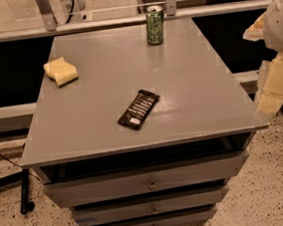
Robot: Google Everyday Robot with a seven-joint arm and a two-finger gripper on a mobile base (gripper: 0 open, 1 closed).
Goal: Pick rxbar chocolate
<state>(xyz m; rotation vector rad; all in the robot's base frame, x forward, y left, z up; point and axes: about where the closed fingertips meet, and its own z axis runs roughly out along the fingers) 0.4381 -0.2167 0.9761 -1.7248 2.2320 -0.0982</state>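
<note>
The rxbar chocolate (138, 109) is a flat black bar with rows of white lettering. It lies diagonally on the grey cabinet top (103, 83), a little in front of the middle. My gripper (270, 97) is at the right edge of the view, beyond the cabinet's right front corner. It hangs well to the right of the bar and does not touch it. It holds nothing that I can see.
A green soda can (155, 25) stands upright at the back edge of the top. A yellow sponge (61, 71) lies at the back left. The cabinet has several drawers (148, 180) below. A metal rail (103, 22) runs behind it, and the floor is speckled.
</note>
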